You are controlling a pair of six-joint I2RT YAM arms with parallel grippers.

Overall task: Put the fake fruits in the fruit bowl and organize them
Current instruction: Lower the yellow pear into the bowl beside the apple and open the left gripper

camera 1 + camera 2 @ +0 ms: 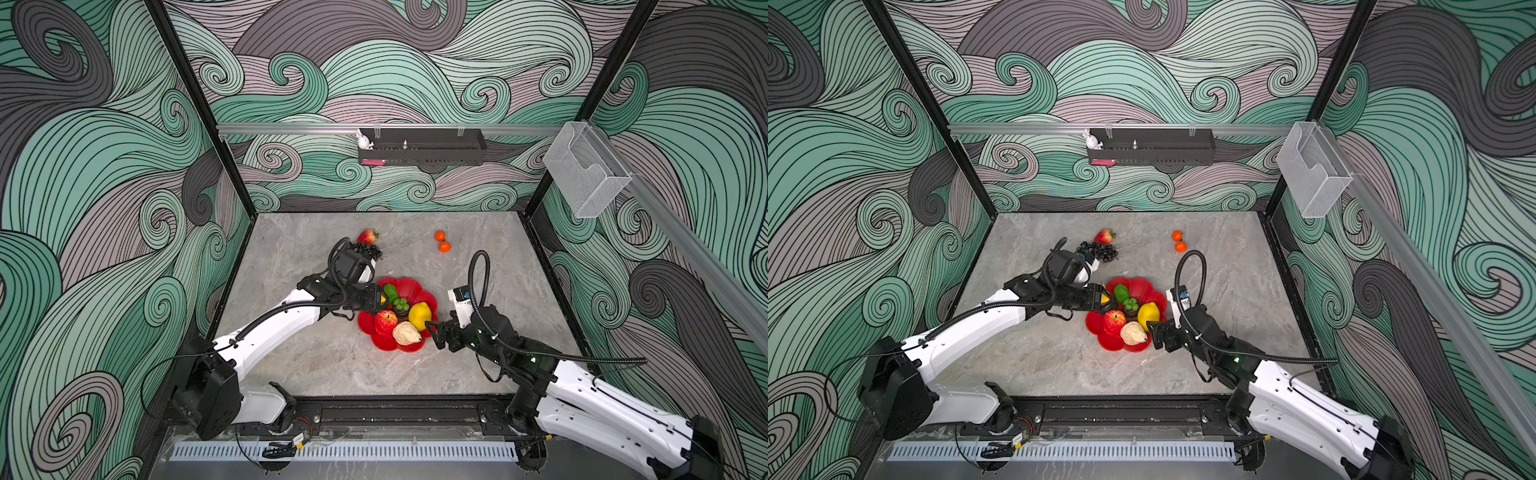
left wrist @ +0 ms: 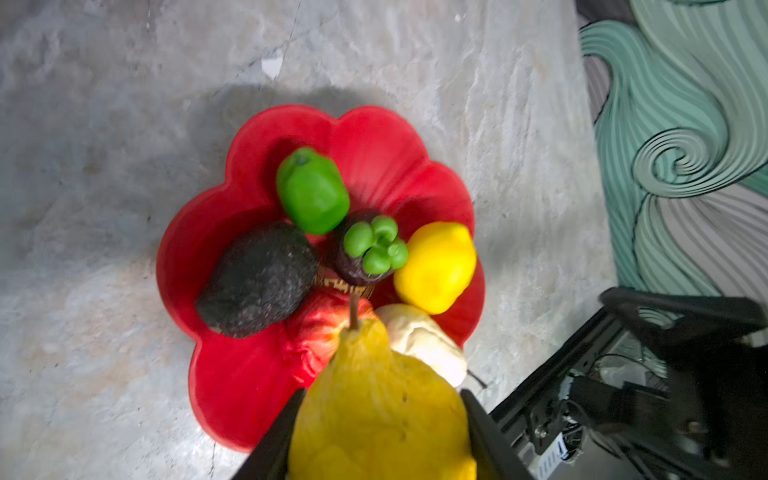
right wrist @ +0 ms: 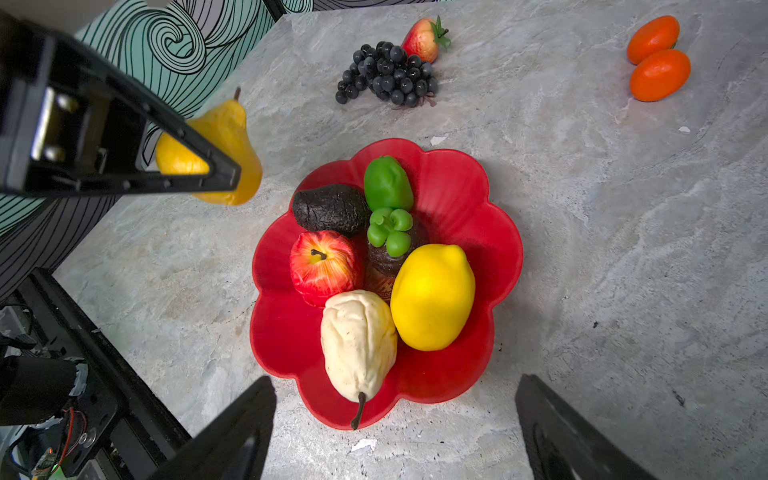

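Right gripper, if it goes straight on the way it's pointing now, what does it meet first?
Most likely the beige pear at the near edge of the fruit bowl, right ahead of the open right gripper; travelling low, it might touch the rim first.

L: my left arm [image 1: 274, 328] reaches forward and inward, wrist tilted steeply down | my left gripper [image 2: 382, 419] pinches a yellow pear [image 2: 370, 365] by its fat end, stem pointing ahead | R: my right arm [image 1: 582, 386] is folded low, my right gripper [image 3: 395, 380] spread wide, holding nothing
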